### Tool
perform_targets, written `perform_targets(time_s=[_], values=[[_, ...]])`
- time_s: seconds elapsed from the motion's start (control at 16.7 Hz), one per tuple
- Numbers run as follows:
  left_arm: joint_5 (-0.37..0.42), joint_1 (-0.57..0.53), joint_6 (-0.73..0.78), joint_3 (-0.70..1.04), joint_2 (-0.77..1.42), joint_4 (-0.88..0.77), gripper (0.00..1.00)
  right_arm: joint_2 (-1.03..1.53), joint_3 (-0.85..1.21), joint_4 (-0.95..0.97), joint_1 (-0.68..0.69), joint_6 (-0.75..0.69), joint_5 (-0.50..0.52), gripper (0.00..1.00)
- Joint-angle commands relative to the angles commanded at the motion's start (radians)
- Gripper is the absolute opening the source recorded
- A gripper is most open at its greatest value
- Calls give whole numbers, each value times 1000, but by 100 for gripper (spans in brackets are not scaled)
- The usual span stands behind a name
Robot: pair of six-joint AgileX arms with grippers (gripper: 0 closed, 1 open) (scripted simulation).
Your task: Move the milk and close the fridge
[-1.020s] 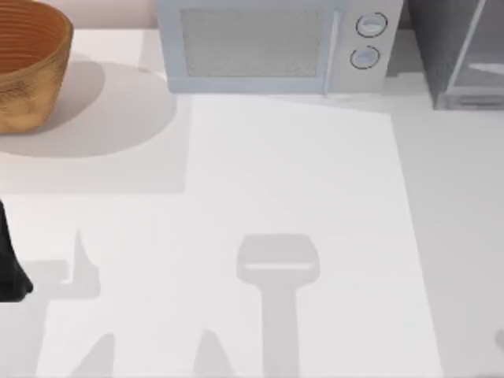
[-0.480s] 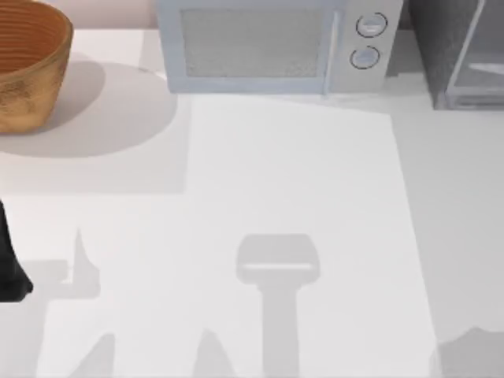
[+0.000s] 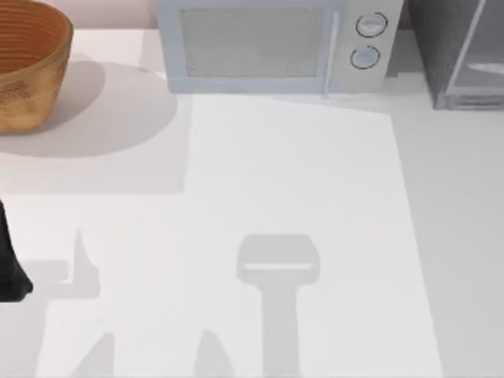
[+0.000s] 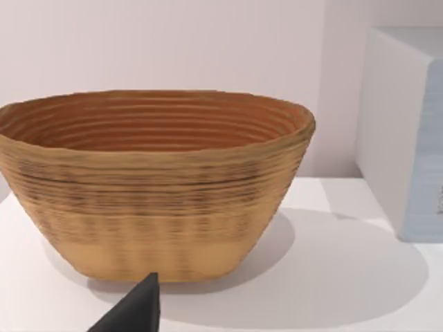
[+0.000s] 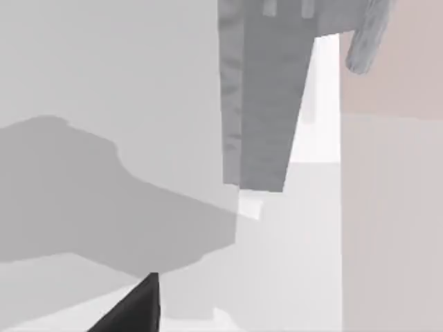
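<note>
The fridge (image 3: 453, 47) stands at the table's back right corner, with a speckled dark grey side and a pale framed door panel (image 3: 482, 75). The right wrist view looks mostly at a pale surface with grey shadows across it, and a dark tip of my right gripper (image 5: 138, 308) shows at the frame's edge. The milk is out of view. My left arm (image 3: 9, 264) is parked at the table's left edge. A dark tip of my left gripper (image 4: 138, 311) shows in front of the basket.
A woven brown basket (image 3: 27, 67) (image 4: 156, 180) sits at the back left. A white microwave (image 3: 272, 43) with two round knobs stands at the back centre, and its side (image 4: 408, 131) shows beside the basket. Arm shadows fall on the table's front.
A shadow that spread over the table's front right corner half a second ago is gone. The left arm has not moved.
</note>
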Motion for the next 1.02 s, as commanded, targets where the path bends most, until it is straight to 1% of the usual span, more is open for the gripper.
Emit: perform_targets(time_s=[0.12, 0.24, 0.66, 0.84, 1.02], values=[[0, 0, 0, 0, 0, 0, 100, 95, 11, 14, -84, -87, -49, 100], [0, 0, 0, 0, 0, 0, 100, 148, 14, 20, -130, -134, -77, 100], [0, 0, 0, 0, 0, 0, 100, 157, 11, 20, -135, -141, -81, 100], [0, 0, 0, 0, 0, 0, 100, 178, 18, 62, -75, -76, -72, 100], [0, 0, 0, 0, 0, 0, 100, 206, 27, 170, 58, 81, -49, 100]])
